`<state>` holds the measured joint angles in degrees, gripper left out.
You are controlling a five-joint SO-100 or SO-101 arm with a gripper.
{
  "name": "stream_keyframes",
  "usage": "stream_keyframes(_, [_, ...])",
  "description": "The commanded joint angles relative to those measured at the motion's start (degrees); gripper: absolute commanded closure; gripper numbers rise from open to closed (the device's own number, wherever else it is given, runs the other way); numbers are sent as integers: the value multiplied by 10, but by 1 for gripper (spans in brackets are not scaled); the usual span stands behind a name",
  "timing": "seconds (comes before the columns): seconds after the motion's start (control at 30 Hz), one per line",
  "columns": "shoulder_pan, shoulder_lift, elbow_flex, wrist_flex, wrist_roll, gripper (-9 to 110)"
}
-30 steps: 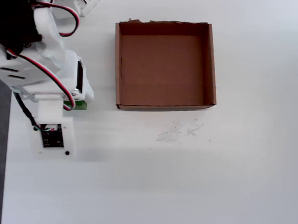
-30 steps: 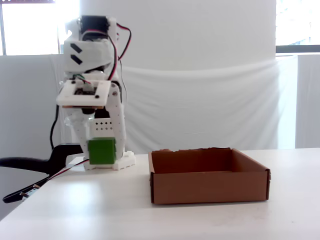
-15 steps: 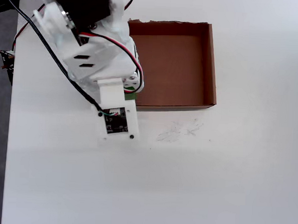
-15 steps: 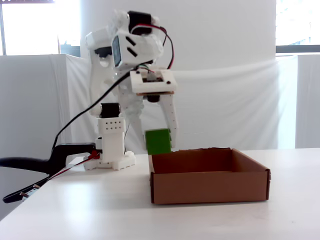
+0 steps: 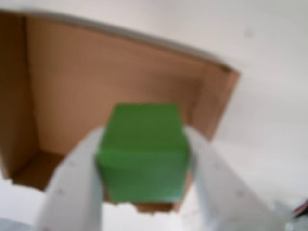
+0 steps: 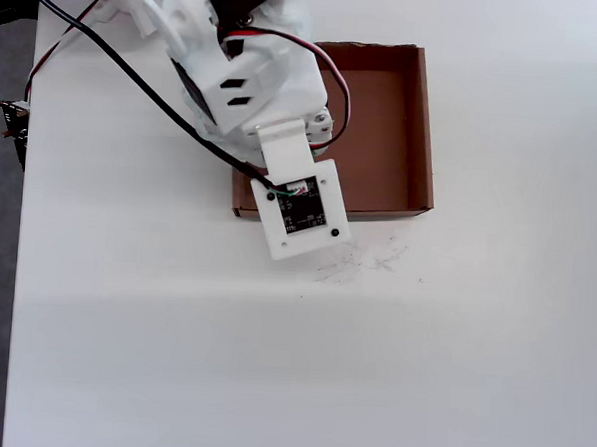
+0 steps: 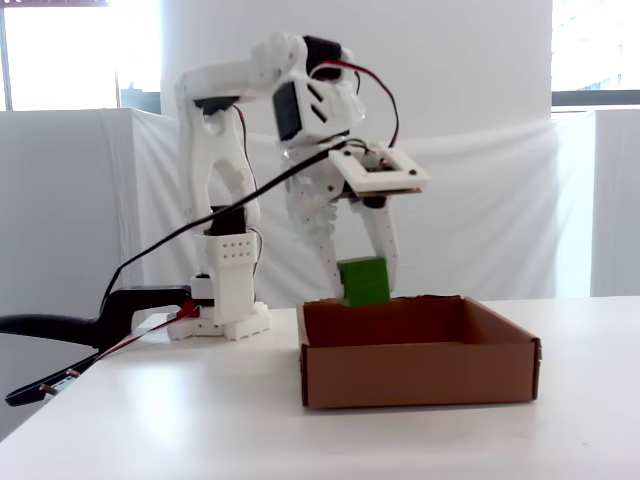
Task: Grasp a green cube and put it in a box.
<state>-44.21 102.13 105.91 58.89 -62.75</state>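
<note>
Pincer clamped on green cube, w/ cube above box interior.

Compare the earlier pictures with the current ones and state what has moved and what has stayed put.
The gripper, shut on the green cube throughout, swung rightward in the fixed view, carrying it from beside the arm's base to above the box. It has not let go. The box stayed where it was on the table.

White robot fingers are gripping a green cube, hanging just above the brown box below them.
</note>
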Motion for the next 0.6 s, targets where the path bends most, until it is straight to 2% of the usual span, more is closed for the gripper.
stream_keyframes(0.0, [-18, 3, 4, -25, 4, 87])
stream_keyframes(0.3, [-38, 10, 128, -122, 7, 87])
stream_keyframes(0.57, [-62, 15, 201, -147, 4, 87])
